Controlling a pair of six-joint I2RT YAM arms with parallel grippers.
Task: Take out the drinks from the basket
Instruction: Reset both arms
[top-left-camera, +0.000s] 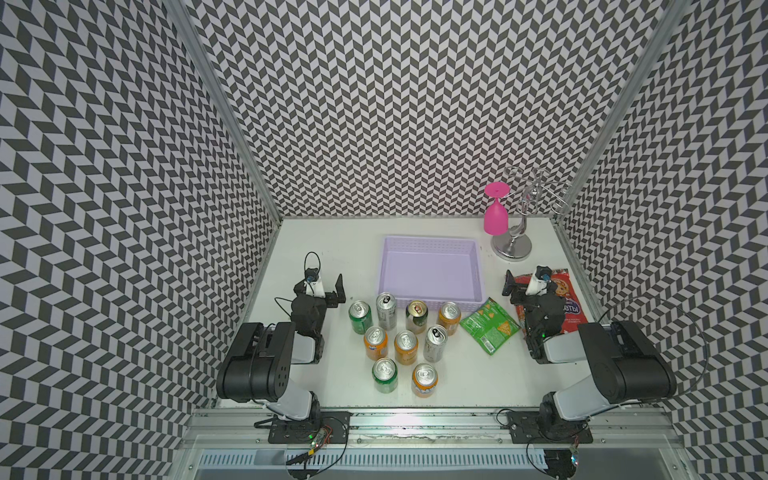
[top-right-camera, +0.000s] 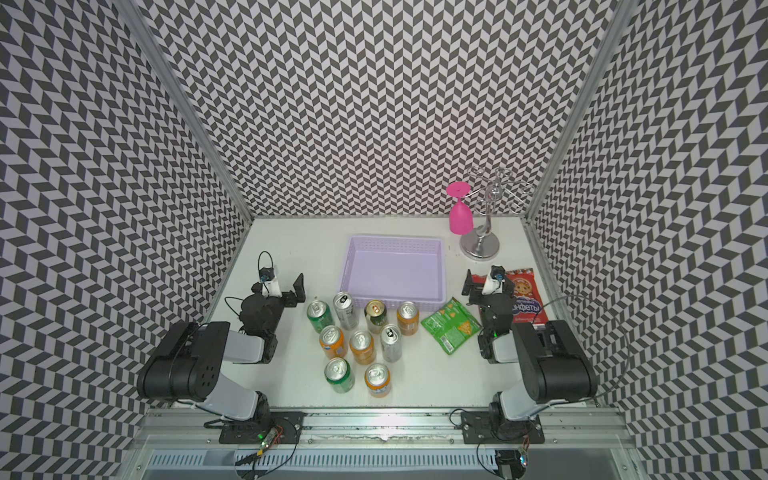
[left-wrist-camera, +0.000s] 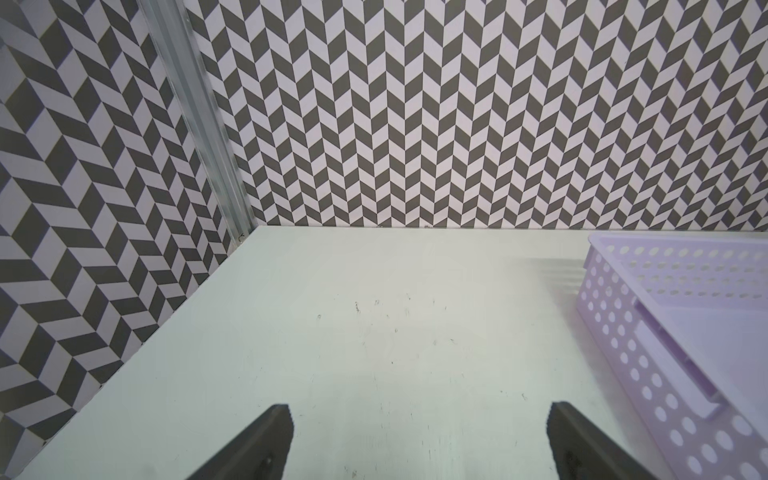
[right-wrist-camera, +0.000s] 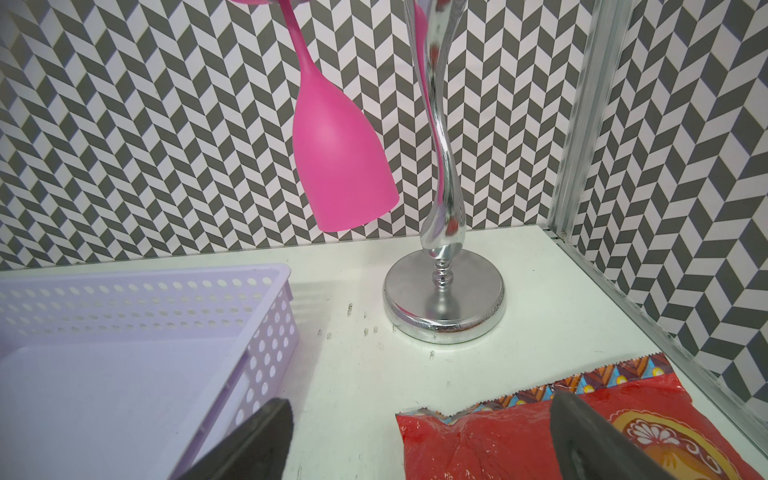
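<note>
basket (top-left-camera: 432, 244) empty, nine cans (top-left-camera: 405, 338) on table nearby, upright — both pincers open

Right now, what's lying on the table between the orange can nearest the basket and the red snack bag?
The green snack bag lies flat between that orange can and the red snack bag. Both top views show it.
</note>
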